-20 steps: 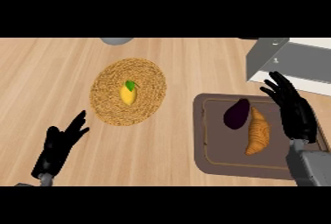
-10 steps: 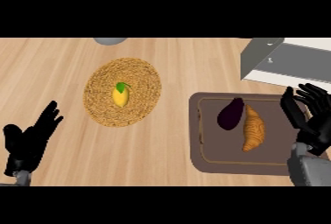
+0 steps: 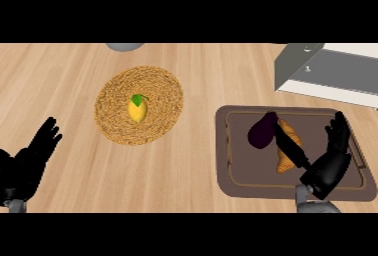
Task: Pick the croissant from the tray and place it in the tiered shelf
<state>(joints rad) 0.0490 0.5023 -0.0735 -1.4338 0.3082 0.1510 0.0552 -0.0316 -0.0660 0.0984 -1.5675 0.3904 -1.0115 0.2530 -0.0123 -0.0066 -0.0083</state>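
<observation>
— Counter (image 3: 59, 85) first: what does the robot have on it, big things down to small?

— Shelf (image 3: 332, 75) at the far right corner, then the dark tray (image 3: 244, 176) nearer the robot on the right, then a round woven mat (image 3: 118, 127) left of the tray. On the tray lie a purple eggplant (image 3: 260, 134) and, just beside it to the right, the croissant (image 3: 283, 161). A small yellow fruit (image 3: 137, 109) sits on the mat.

— So the pick is not yet made. How should it go?

— Probably by closing round the croissant's middle from its right side, away from the eggplant, so the neighbour is not caught or pushed. A straight lift to clear the tray's rim would likely come before any swing up toward the shelf.

— And the hands?

— The right hand (image 3: 328, 167) hangs over the tray's right half, spread wide and holding nothing; one finger (image 3: 294, 149) slants across the croissant, though contact cannot be told. The left hand (image 3: 26, 167) rests open at the lower left edge, fingers up.
</observation>
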